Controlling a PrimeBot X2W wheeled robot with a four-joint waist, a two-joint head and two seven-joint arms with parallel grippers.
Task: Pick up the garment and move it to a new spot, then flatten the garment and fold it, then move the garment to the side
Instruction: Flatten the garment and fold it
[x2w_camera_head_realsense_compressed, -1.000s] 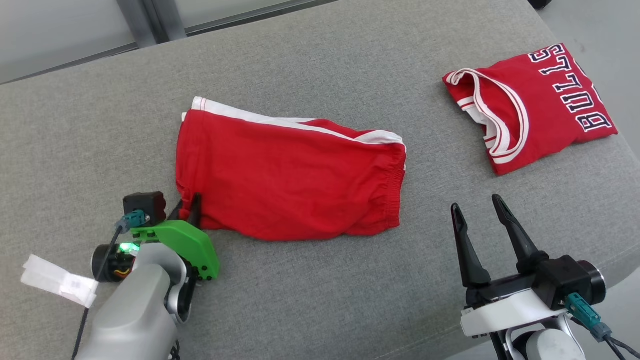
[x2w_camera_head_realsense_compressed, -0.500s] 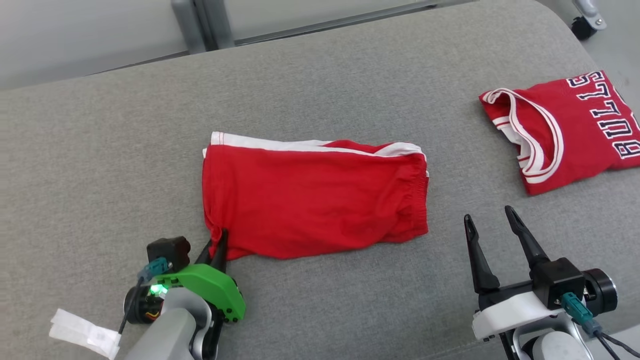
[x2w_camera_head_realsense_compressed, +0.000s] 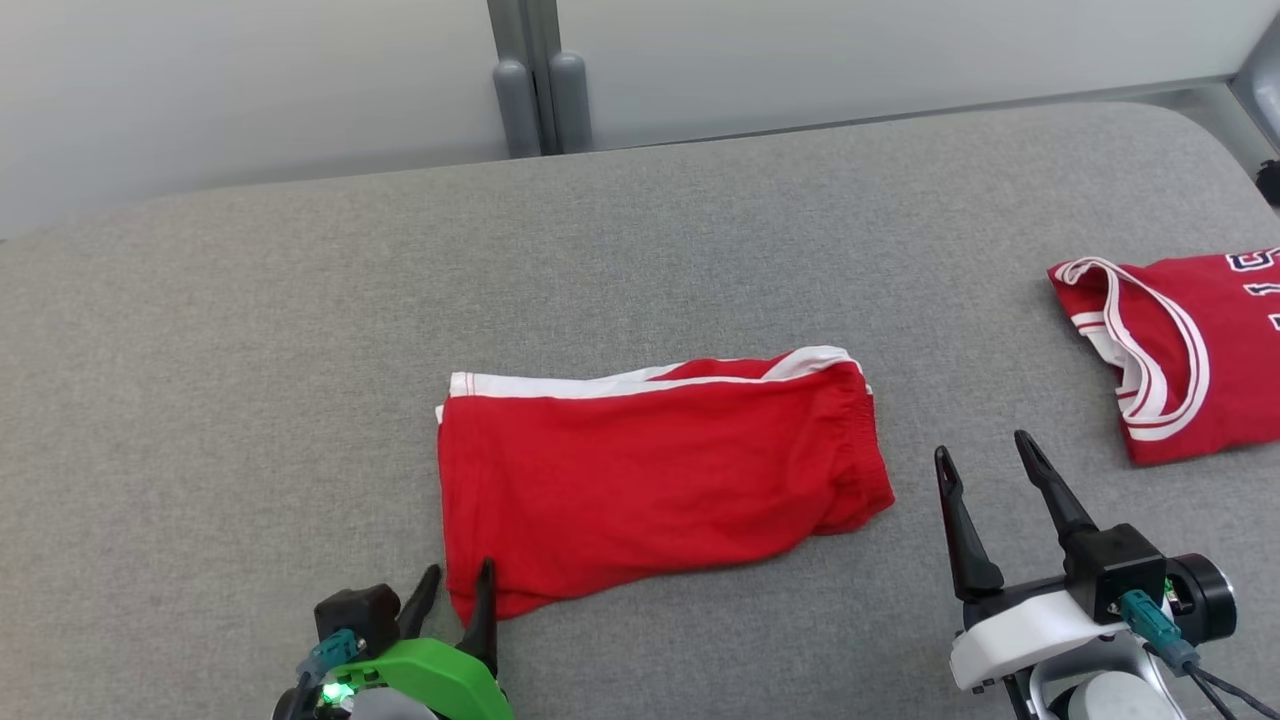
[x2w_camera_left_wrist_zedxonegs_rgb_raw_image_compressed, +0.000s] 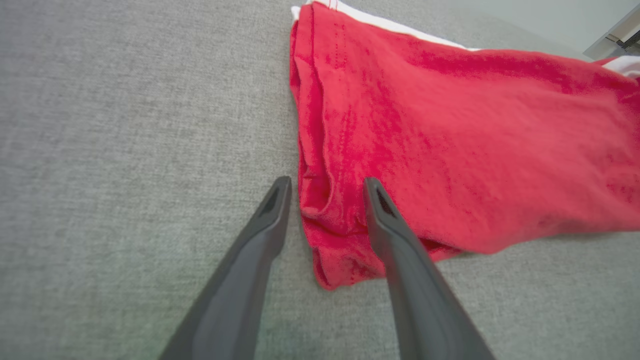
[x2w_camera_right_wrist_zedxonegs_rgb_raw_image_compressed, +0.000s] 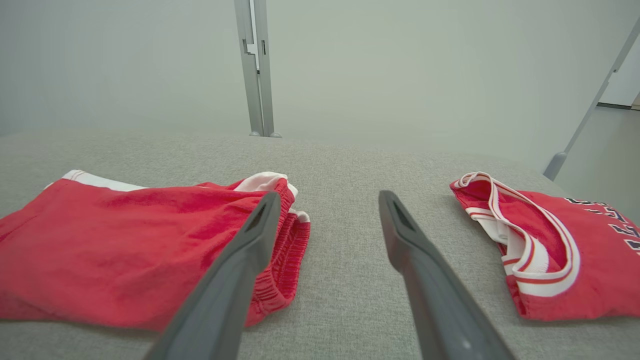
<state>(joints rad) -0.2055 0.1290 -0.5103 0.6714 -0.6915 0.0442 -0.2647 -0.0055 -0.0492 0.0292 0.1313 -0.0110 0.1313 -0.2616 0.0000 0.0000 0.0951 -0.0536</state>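
Both wide: left hand (x2w_camera_left_wrist_zedxonegs_rgb_raw_image_compressed: 327, 181) straddles the shorts (x2w_camera_head_realsense_compressed: 660, 480) corner, right hand (x2w_camera_head_realsense_compressed: 982, 446) hovers over cushion (x2w_camera_head_realsense_compressed: 700, 250).

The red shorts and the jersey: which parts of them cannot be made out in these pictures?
- Jersey: its lettering is cut off by the right edge, in both the head view and the right wrist view.
- Shorts, waistband: in the right wrist view, partly behind a finger of the right gripper.
- Shorts, near corner: in the left wrist view, partly behind a finger of the left gripper; contact cannot be told.
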